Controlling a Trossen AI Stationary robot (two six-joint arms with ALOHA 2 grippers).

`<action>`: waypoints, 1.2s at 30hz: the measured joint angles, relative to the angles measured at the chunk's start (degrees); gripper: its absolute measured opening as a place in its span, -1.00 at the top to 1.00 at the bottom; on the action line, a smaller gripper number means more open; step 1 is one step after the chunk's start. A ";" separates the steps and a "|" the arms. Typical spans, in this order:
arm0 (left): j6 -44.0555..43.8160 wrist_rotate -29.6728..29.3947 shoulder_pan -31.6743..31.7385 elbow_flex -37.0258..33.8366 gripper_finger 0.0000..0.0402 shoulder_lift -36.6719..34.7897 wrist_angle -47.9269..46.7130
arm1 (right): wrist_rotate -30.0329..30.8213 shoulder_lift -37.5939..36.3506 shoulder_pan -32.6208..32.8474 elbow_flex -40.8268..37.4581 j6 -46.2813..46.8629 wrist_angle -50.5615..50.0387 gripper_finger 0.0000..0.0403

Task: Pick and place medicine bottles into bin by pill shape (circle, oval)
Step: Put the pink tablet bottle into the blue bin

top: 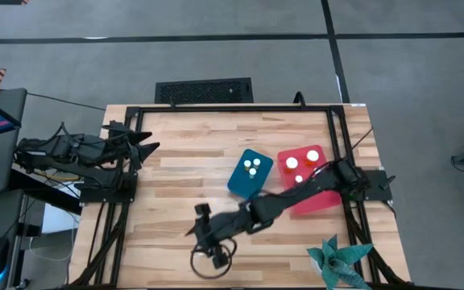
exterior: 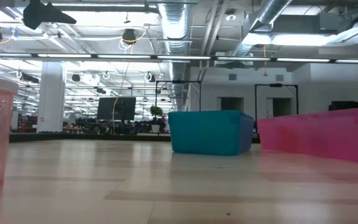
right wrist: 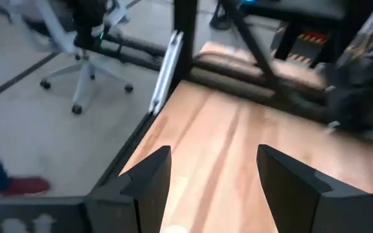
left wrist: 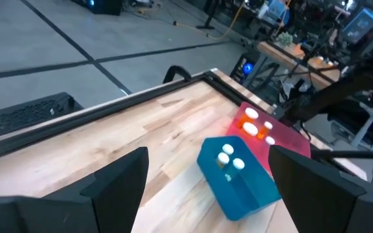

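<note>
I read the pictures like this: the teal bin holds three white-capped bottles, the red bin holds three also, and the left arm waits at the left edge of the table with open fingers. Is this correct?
One detail is wrong. In the high view the teal bin holds three white-capped bottles; the left wrist view also shows three. The red bin holds four, not three, and the left gripper waits at the table's left edge with open fingers.

Evenly lit from overhead; bright ceiling strips glare in low view, washing out upper background. Soft, faint shadows on wooden table point(top: 184, 177). Motion blur throughout right wrist view, worst beyond right gripper point(right wrist: 212, 188). Mild blur past left gripper point(left wrist: 206, 194) around teal tray point(left wrist: 238, 188). Out of focus in low view: near red tray point(exterior: 328, 134).
</note>
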 joint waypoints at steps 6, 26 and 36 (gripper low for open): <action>0.01 0.29 -0.01 0.00 -0.55 0.00 -1.16 | 0.11 6.83 2.23 3.36 3.56 -0.31 -0.17; -0.33 -0.11 0.00 0.00 -0.55 0.02 -1.12 | 0.34 15.41 2.07 3.49 11.71 -6.40 -0.17; -0.33 -0.17 -0.01 0.00 -0.55 0.02 -1.10 | 0.28 15.41 2.31 3.49 11.54 -6.86 -0.06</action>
